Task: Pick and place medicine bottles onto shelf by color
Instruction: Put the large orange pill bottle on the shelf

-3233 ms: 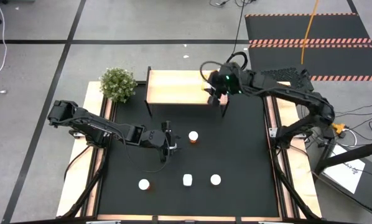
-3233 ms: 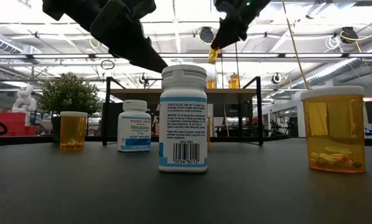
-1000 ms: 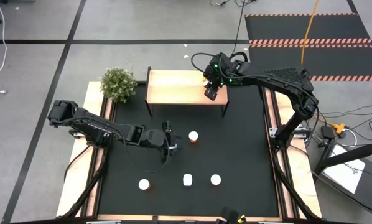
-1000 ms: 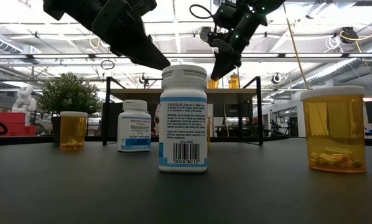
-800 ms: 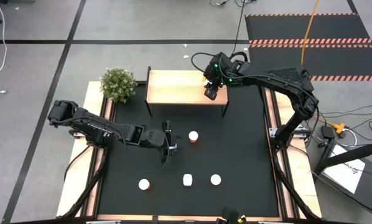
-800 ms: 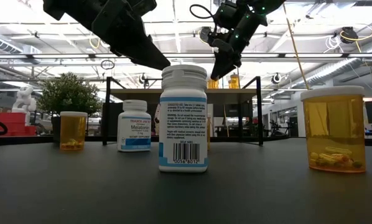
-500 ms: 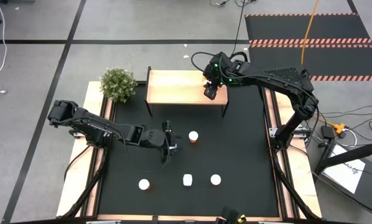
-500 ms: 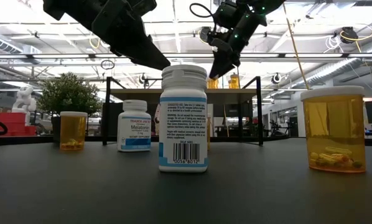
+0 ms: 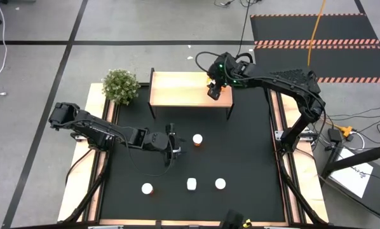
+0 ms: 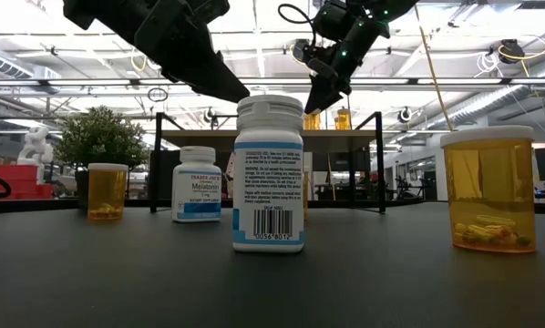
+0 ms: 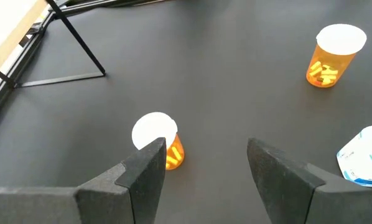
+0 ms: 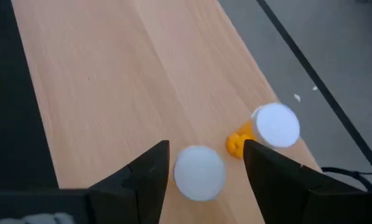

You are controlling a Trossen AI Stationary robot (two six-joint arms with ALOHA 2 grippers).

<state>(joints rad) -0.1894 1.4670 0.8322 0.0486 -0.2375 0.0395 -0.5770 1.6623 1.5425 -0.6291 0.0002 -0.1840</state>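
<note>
The right hand hangs over the shelf's right end, fingers apart above two white-capped bottles standing there, while the left hand, fingers also apart, hovers over the black tabletop near an orange bottle.

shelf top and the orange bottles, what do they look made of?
Shelf: pale wood or wood-look laminate, matte, with visible lengthwise grain; thin black legs, probably metal. Orange bottle: translucent amber plastic, glossy, pills visible through the wall; its cap looks like opaque white plastic. The right gripper hangs open over the shelf.
</note>
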